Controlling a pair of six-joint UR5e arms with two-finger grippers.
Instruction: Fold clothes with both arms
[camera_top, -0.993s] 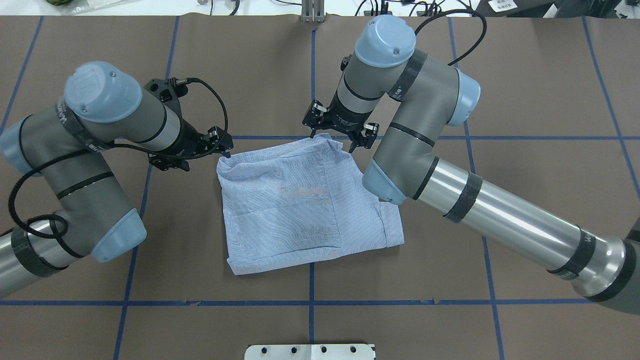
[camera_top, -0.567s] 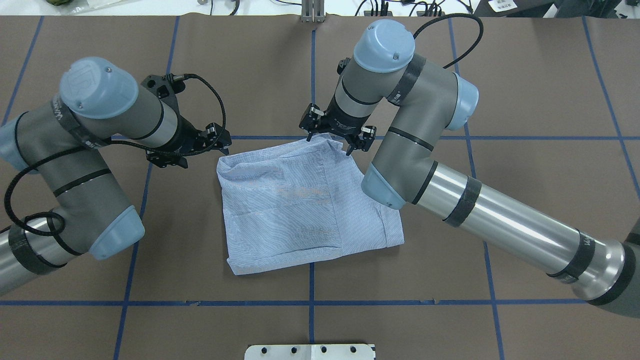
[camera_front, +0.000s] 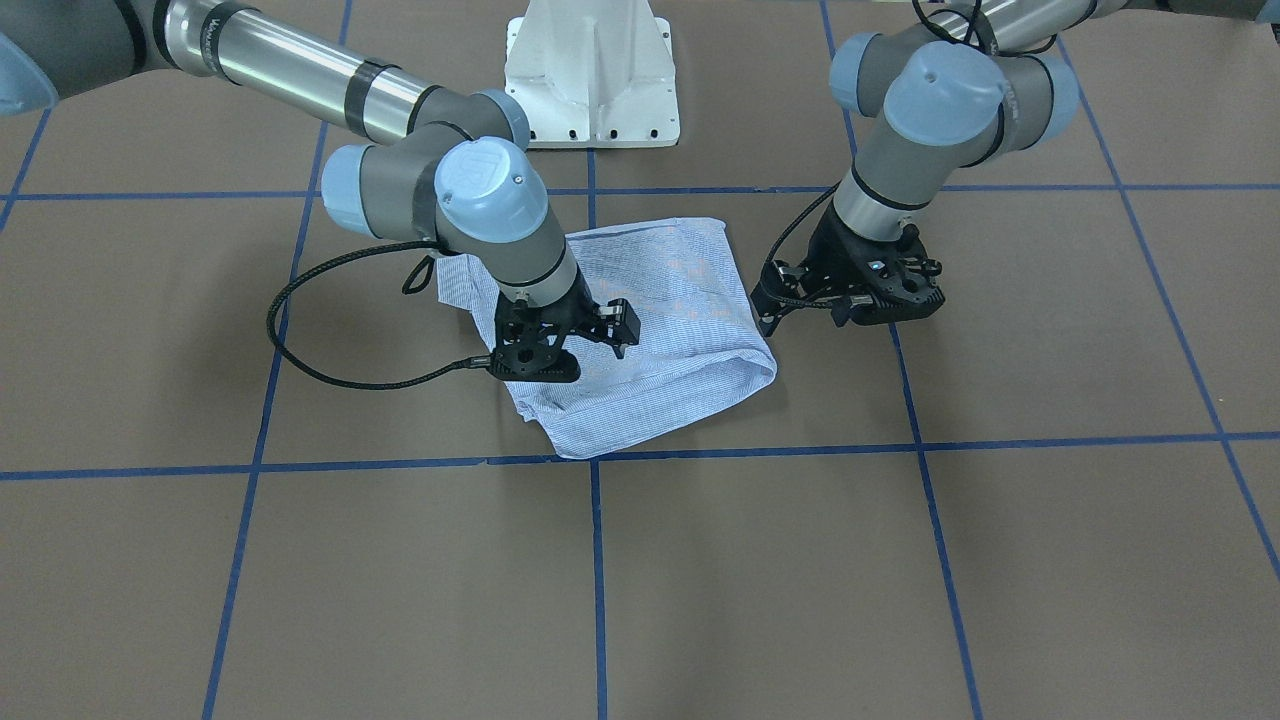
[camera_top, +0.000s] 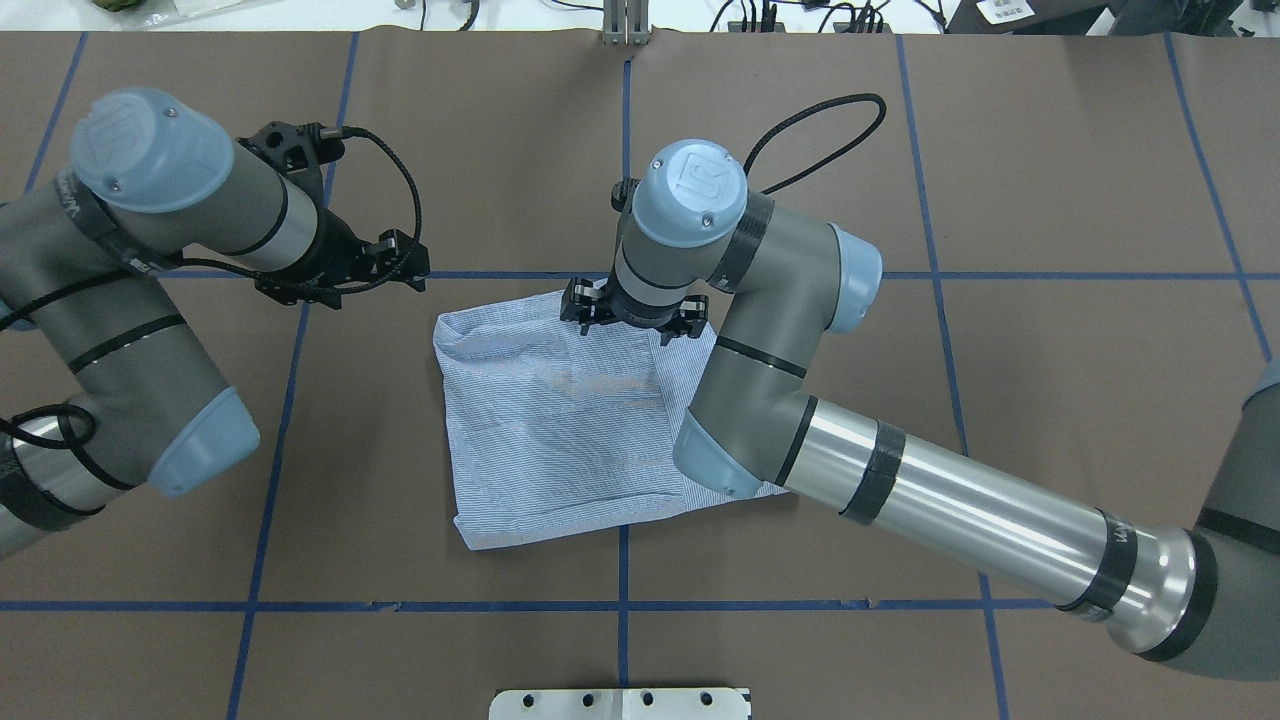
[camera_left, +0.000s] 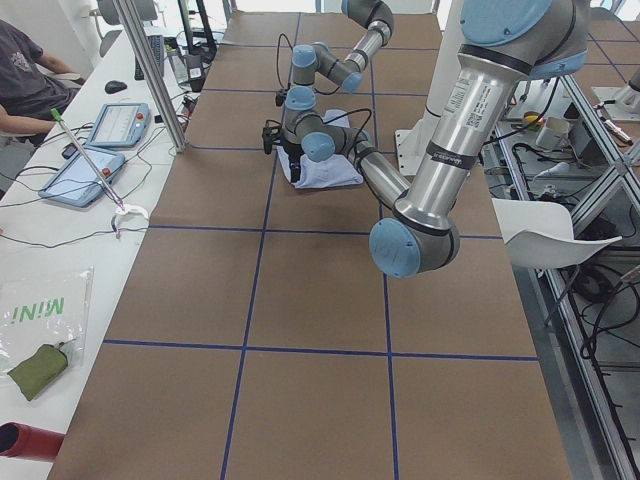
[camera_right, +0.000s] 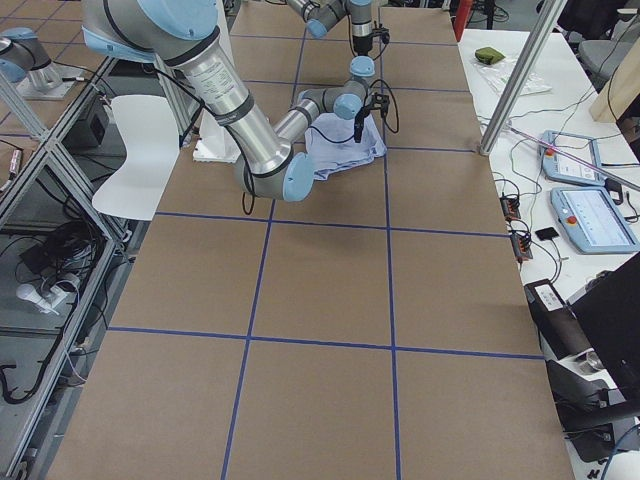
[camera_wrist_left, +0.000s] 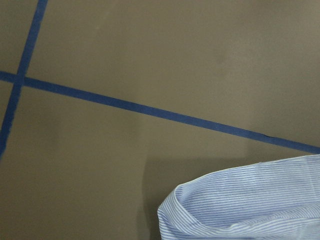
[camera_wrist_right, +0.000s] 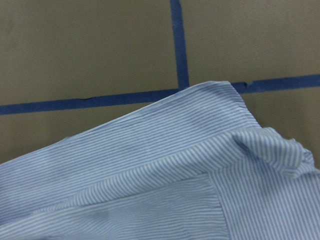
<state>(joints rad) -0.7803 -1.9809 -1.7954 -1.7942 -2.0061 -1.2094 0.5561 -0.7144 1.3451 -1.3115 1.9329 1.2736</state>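
Note:
The light blue striped shirt (camera_top: 560, 430) lies folded into a rough square mid-table; it also shows in the front view (camera_front: 690, 290). My right gripper (camera_top: 632, 318) hovers open over the shirt's far edge, holding nothing; in the front view (camera_front: 570, 350) its jaws straddle the fabric. Its wrist view shows the shirt's far edge and a folded corner (camera_wrist_right: 150, 185). My left gripper (camera_top: 345, 278) is open and empty, beside the shirt's far left corner and apart from it (camera_front: 850, 310). Its wrist view shows only that corner (camera_wrist_left: 245, 210).
Brown table covering with blue tape grid lines (camera_top: 622, 150). The white base pedestal (camera_front: 592, 75) stands behind the shirt. A metal plate (camera_top: 620, 703) sits at the near edge. A side desk with tablets (camera_left: 115, 125) and a seated person (camera_left: 30, 70) are beyond the table.
The right arm has swung left and nearer, bringing its open gripper over the shirt's far edge. The left gripper has drawn back leftward, away from the shirt's corner. The shirt has not moved.

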